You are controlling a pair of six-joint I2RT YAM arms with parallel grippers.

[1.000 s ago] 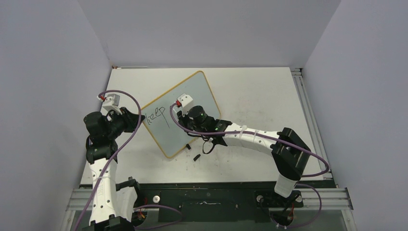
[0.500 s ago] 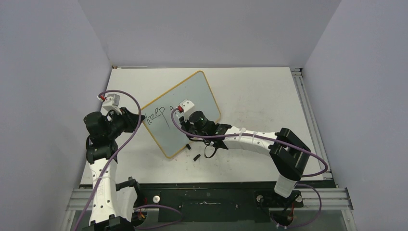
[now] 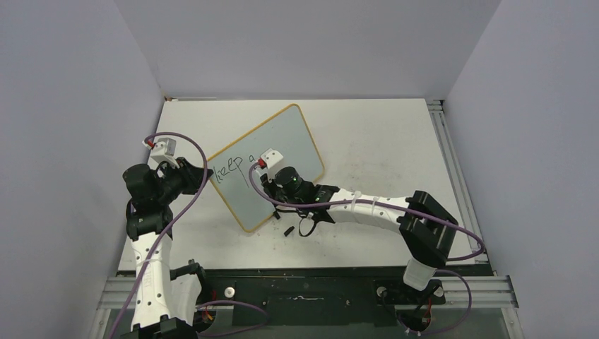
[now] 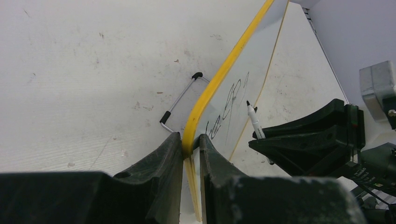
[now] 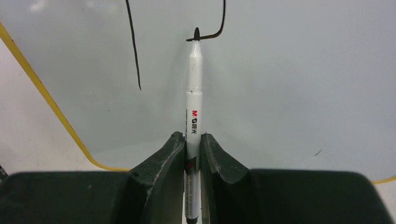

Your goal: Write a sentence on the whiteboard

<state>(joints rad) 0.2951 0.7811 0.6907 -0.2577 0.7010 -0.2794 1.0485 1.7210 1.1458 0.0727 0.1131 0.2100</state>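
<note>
The whiteboard [image 3: 289, 138] lies turned at an angle on the left half of the table [image 3: 381, 148], one corner pointing toward the far edge. The left gripper [image 4: 190, 140] is clamped on the board's yellow rim [image 4: 224, 70] at its left corner. The right gripper [image 5: 192, 140] is closed tight around a white marker [image 5: 194, 84], whose black tip touches the board at the end of a curved stroke. The sentence [image 3: 229, 171] so far reads "keep" and one more letter. A small black piece [image 3: 288, 230] lies on the table just off the board's near corner.
</note>
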